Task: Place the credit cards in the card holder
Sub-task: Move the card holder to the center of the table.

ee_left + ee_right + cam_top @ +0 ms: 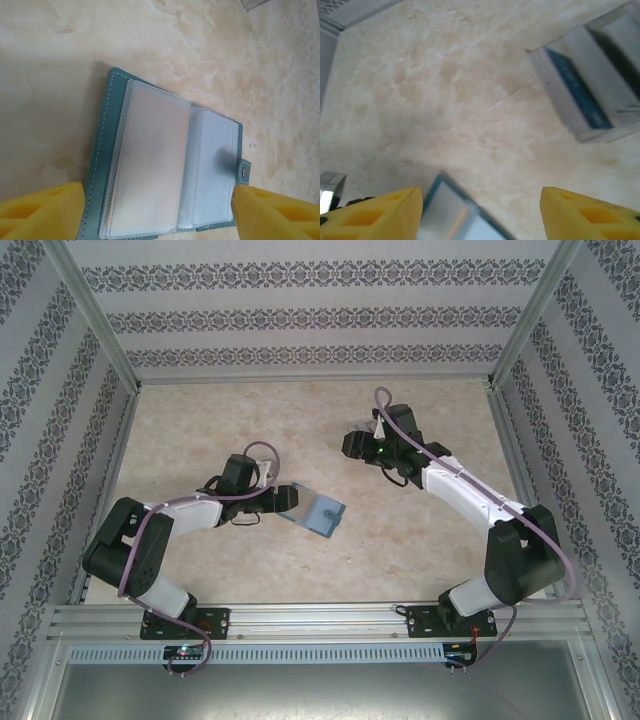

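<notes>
Cards (577, 92) sit in the rack (554, 95) just ahead of the open, empty right pincer (480, 202); the left pincer (157, 212), open too, straddles the card holder (150, 165).

Card holder (165, 175) on table (250, 430) — rack (580, 85) behind

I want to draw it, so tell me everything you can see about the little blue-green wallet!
The card holder is a teal, leather-looking wallet with pale stitching and a snap tab. It lies open flat on the beige table, clear plastic pockets up, seemingly empty. The left pincer straddles one end, open.
</notes>
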Action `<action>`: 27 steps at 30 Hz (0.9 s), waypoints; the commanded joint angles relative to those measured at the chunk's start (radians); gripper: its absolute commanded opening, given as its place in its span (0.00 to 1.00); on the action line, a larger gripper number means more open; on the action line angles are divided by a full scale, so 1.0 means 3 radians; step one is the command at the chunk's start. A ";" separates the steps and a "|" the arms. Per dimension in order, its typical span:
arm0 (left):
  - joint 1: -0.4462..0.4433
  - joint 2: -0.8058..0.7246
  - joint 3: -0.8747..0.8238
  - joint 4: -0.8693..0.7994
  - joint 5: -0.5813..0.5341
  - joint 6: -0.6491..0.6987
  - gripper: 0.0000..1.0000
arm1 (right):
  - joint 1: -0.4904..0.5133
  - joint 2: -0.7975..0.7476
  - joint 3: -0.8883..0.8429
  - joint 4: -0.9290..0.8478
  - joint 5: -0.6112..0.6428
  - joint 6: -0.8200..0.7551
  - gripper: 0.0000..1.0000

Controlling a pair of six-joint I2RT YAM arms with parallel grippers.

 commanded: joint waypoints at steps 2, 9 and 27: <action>-0.0055 0.0177 0.0087 -0.0090 0.0188 0.0090 0.76 | -0.0123 0.0395 0.0492 -0.0501 0.0321 -0.0817 0.63; -0.0109 0.0178 0.0091 0.0044 0.0449 -0.0090 0.76 | -0.0138 0.0965 0.1035 -0.0740 0.0278 -0.1505 0.65; -0.0499 0.0008 0.0029 0.0349 0.0332 -0.0140 0.71 | -0.0289 0.1571 0.1493 -0.0876 0.0944 -0.2087 0.70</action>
